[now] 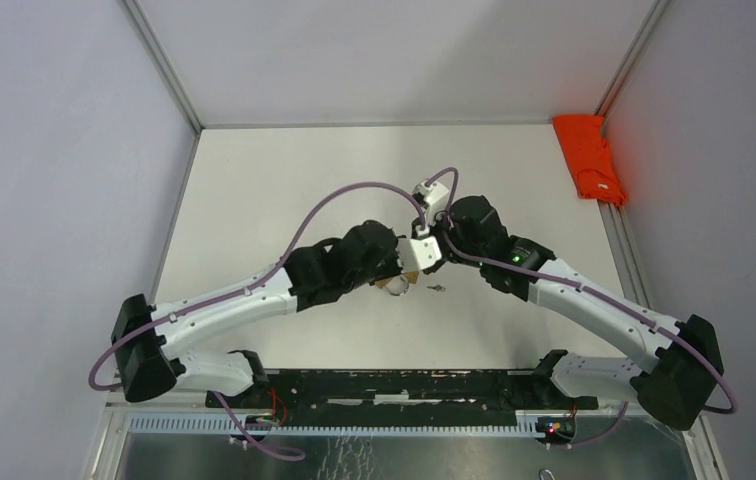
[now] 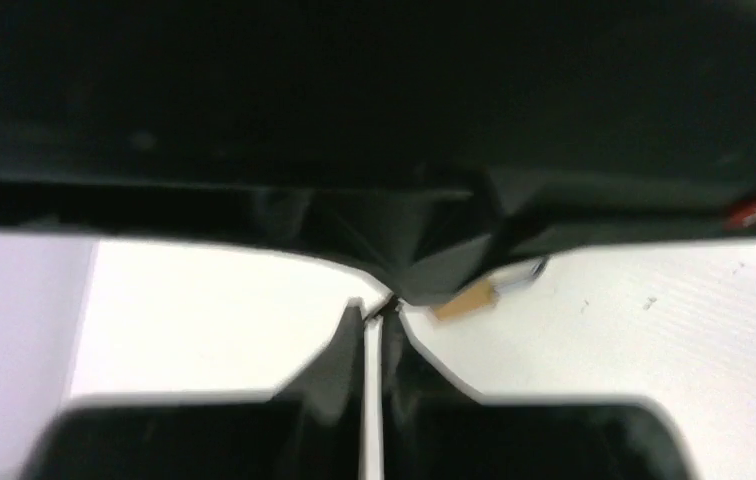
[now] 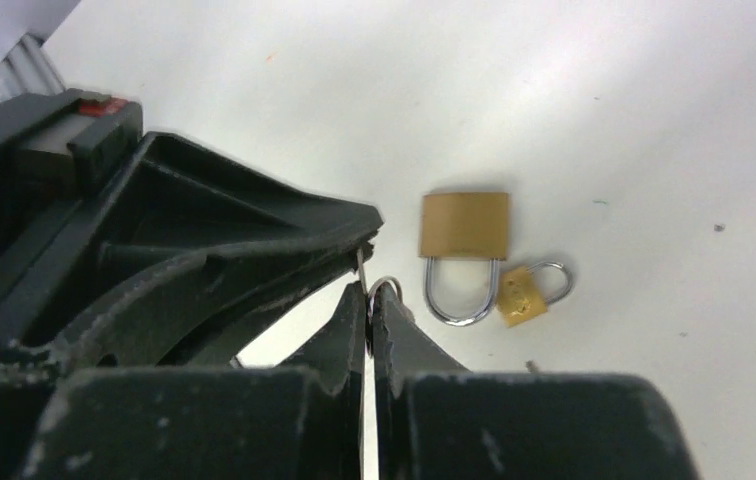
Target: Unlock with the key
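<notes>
A large brass padlock lies on the white table with a small brass padlock beside its shackle. Both lie just below the gripper tips in the top view. My right gripper is shut on a thin key ring. My left gripper comes in from the left, tip to tip with the right one, and is shut on a thin metal key that joins the ring. In the left wrist view the right gripper's dark body fills the top, and a bit of brass padlock shows beyond.
A small loose metal piece lies on the table right of the padlocks. A red cloth lies at the far right edge. White walls close the table on three sides.
</notes>
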